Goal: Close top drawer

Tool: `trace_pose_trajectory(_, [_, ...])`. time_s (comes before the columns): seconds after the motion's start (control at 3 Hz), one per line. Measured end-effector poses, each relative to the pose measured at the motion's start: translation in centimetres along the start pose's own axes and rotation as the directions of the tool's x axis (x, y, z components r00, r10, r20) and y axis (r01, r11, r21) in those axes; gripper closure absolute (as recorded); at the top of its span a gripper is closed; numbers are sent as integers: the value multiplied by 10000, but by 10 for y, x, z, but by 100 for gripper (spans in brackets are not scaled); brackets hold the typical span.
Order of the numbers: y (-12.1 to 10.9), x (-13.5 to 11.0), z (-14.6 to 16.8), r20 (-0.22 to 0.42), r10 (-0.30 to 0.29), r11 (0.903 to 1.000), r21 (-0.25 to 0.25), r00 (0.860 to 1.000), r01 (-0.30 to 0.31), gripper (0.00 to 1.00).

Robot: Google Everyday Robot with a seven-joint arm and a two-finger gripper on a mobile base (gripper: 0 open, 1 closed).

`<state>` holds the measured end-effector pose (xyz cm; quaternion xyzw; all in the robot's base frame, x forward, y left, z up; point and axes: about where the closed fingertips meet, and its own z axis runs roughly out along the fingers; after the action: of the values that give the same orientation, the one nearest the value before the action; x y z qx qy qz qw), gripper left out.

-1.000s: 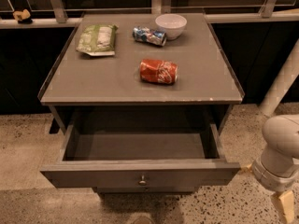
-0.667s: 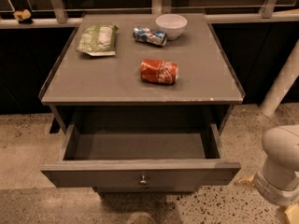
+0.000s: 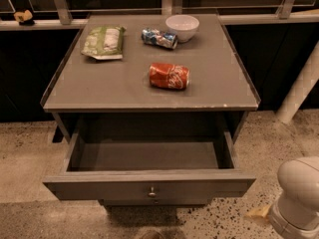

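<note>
The top drawer (image 3: 149,185) is a wide, shallow grey drawer with a small round metal knob (image 3: 152,192) at the centre of its front. It stands pulled far out from under the grey tabletop (image 3: 124,86), and its inside is empty. My gripper (image 3: 266,215) is at the bottom right corner, at the end of the white arm (image 3: 299,195). It is to the right of the drawer front, apart from it, and mostly cut off by the frame edge.
On the tabletop lie a red soda can (image 3: 169,76) on its side, a blue can (image 3: 158,38), a white bowl (image 3: 182,27) and a green snack bag (image 3: 103,42). A white post (image 3: 301,88) stands at right. Speckled floor surrounds the cabinet.
The white arm has moved level towards the bottom right corner. The drawer stays open as before and the things on top have not moved.
</note>
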<state>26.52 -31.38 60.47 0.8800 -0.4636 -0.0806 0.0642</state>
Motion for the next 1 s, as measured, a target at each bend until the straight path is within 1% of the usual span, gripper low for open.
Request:
trace_pose_trajectory(0.33, [-19,3,-12,-94,-237,9900,1392,9997,247,0])
trace_pose_trajectory(0.67, [-44,22,-29,296,-98,9690,2470,9995,21,0])
trace_pose_trajectory(1.0, [-62,42,-35,673,76,9631,2680,9977,-254,0])
